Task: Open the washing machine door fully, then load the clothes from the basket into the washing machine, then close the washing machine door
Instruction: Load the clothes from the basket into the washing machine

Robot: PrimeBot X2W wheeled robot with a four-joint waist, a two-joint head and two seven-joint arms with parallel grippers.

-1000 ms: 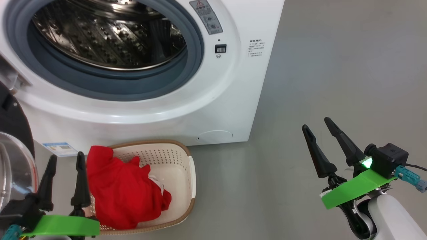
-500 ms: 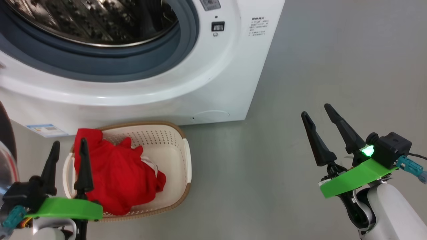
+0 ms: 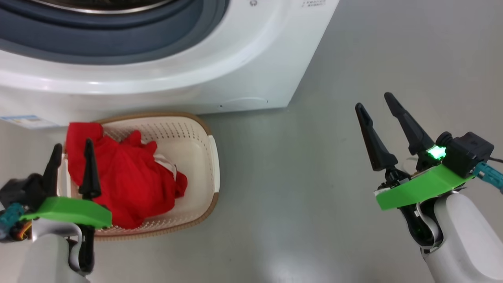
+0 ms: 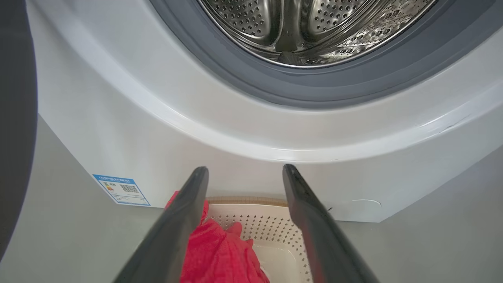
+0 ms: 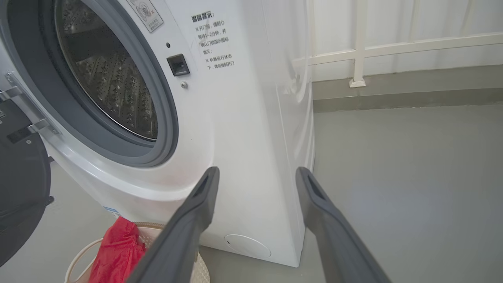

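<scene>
The washing machine stands with its steel drum exposed. The washing machine door hangs swung out to the left, its black rim also at the left wrist view's edge. On the floor before the machine sits the cream basket with the red clothes heaped in its left half. My left gripper is open above the basket's left end, fingers pointing over the clothes toward the machine. Far to the right, over bare floor, my right gripper is open and empty.
A blue energy sticker and a round service flap mark the machine's lower front. Grey floor stretches right of the basket and machine. A white railing runs along the wall behind.
The head camera has tilted down, so the machine and basket have slid up the picture. Both grippers remain open; the left one now sits lower over the basket's left end.
</scene>
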